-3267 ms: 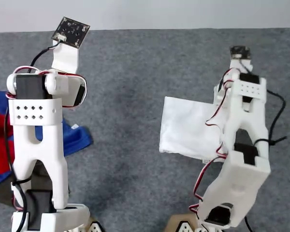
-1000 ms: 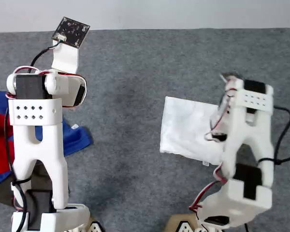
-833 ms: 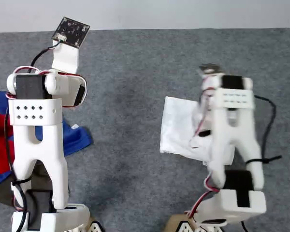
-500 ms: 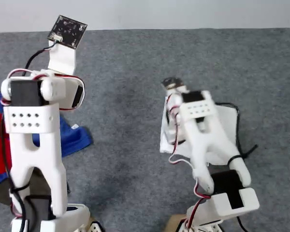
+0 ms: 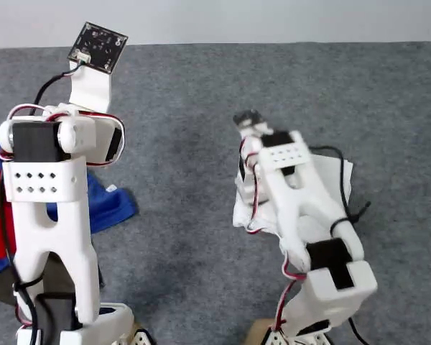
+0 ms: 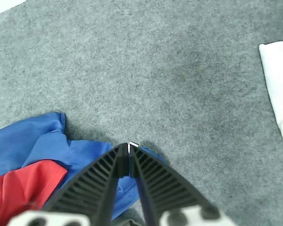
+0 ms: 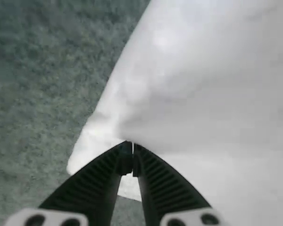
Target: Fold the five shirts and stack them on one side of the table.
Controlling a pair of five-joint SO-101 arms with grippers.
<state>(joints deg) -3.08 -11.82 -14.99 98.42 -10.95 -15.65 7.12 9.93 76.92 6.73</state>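
High view downward; wrist views close along jaws (white shirt (image 6: 279, 75) shared)

The right arm (image 5: 294, 187) has swung leftward, from the side of the white shirt (image 5: 334, 180) nearest the table's right edge across to the side facing the table's middle. It now lies over the shirt, leaving bare the right part it had covered. The right gripper (image 7: 132, 145) has come down at that edge, jaws together where the cloth puckers. The edge, straight before, is now wavy. The left arm (image 5: 43, 180) has risen slightly.
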